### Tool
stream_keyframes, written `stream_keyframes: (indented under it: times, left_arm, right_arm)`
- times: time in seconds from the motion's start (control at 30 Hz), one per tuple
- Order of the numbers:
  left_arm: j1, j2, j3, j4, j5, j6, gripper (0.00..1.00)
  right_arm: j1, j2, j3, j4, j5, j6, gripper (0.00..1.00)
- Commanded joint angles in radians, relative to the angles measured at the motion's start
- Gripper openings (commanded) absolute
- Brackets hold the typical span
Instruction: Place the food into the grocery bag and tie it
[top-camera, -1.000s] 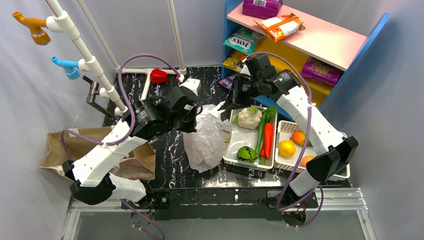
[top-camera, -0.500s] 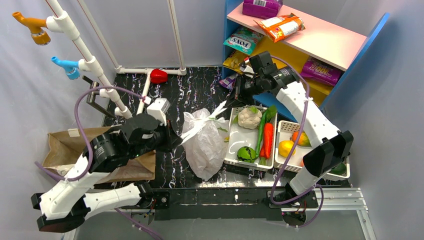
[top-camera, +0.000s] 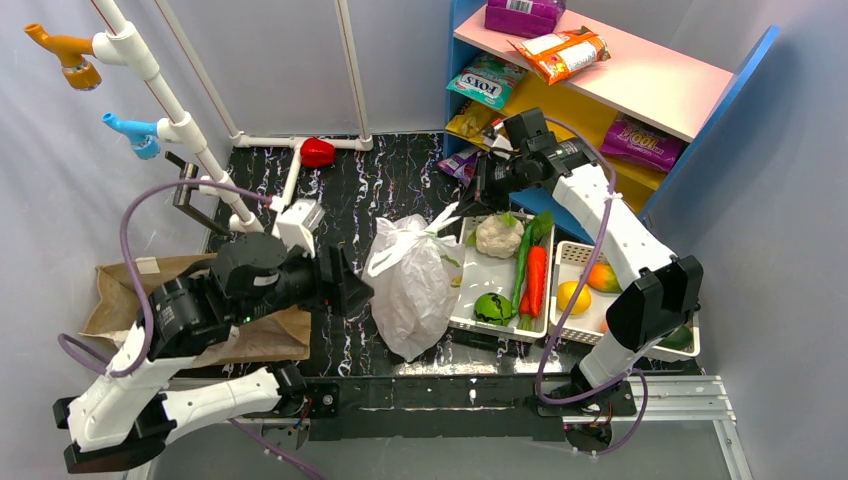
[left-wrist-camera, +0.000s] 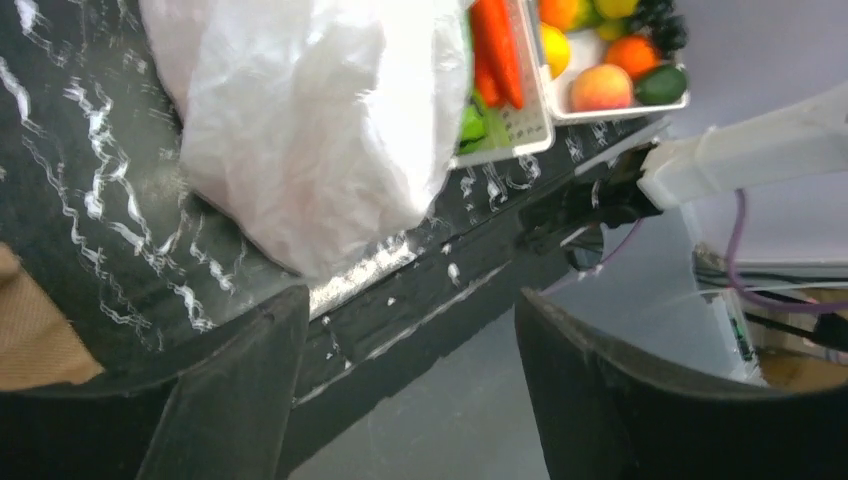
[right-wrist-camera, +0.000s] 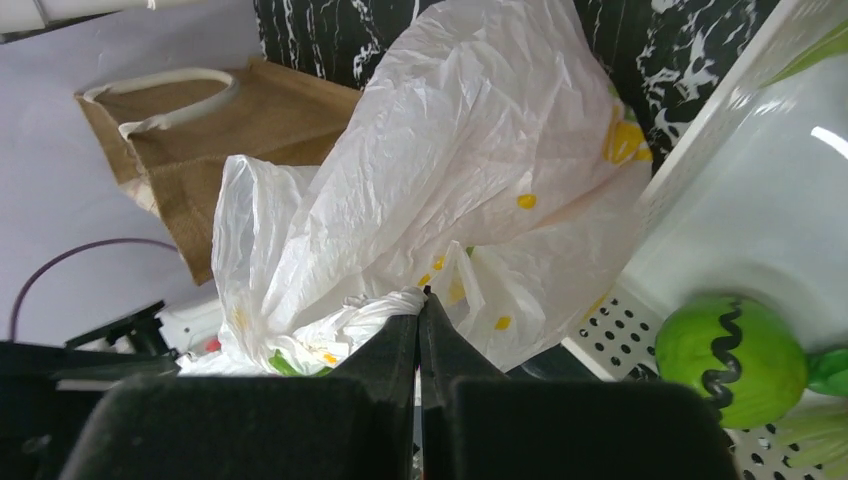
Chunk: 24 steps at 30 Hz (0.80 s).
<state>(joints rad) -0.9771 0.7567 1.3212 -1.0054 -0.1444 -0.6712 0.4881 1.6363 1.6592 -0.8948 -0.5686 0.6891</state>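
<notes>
While the right gripper (right-wrist-camera: 420, 300) clamps one grocery bag (top-camera: 410, 290) by a handle, apparently, left of two trays (top-camera: 478, 275), the left gripper (left-wrist-camera: 410, 300) gapes empty.

Free tabletop (top-camera: 385, 180) behind grocery bag (top-camera: 410, 290); red toy (top-camera: 317, 152) by pipe frame (top-camera: 200, 140). Bag's right side sits against vegetable tray (top-camera: 470, 305). Left gripper (top-camera: 352, 290) sits between bag and brown paper bag (top-camera: 130, 295). Shelf (top-camera: 690, 95) blocks back right.
</notes>
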Motion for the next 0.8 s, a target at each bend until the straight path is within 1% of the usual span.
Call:
stream_keyframes:
  times: [0.0,0.07,0.17,0.2,0.27,0.3,0.33,0.43,0.53,0.57,0.63,0.77]
  left_arm:
    - [0.000,0.170,0.204,-0.066,0.066,0.101,0.79]
    - [0.001,0.264,0.293,-0.099,0.079,0.132,0.83]
    - [0.012,0.361,0.389,-0.124,0.086,0.166,0.80]
    - [0.027,0.382,0.405,-0.123,0.088,0.168,0.77]
    - [0.084,0.412,0.427,-0.114,0.124,0.161,0.68]
    - [0.163,0.429,0.429,-0.106,0.218,0.154,0.60]
    - [0.197,0.437,0.422,-0.106,0.261,0.154,0.58]
    - [0.222,0.430,0.392,-0.122,0.335,0.162,0.56]
    - [0.228,0.398,0.296,-0.121,0.409,0.155,0.54]
    - [0.229,0.383,0.261,-0.104,0.412,0.150,0.51]
    - [0.239,0.372,0.223,-0.109,0.392,0.145,0.48]
    - [0.248,0.349,0.193,-0.079,0.345,0.151,0.49]
  right_arm:
    - [0.019,-0.048,0.074,0.010,0.081,-0.073,0.01]
    - [0.041,-0.063,0.065,0.008,0.090,-0.071,0.01]
    - [0.070,-0.081,0.048,0.006,0.107,-0.071,0.01]
    - [0.076,-0.084,0.044,0.005,0.109,-0.069,0.01]
    - [0.079,-0.088,0.038,0.003,0.111,-0.068,0.01]
    - [0.081,-0.089,0.040,-0.003,0.115,-0.072,0.01]
    - [0.080,-0.090,0.040,-0.006,0.122,-0.074,0.01]
    - [0.081,-0.089,0.038,-0.006,0.128,-0.069,0.01]
    - [0.081,-0.084,0.044,-0.003,0.132,-0.071,0.01]
    - [0.080,-0.081,0.048,-0.003,0.132,-0.070,0.01]
    - [0.081,-0.077,0.052,-0.004,0.130,-0.070,0.01]
    - [0.080,-0.074,0.055,-0.009,0.127,-0.077,0.01]
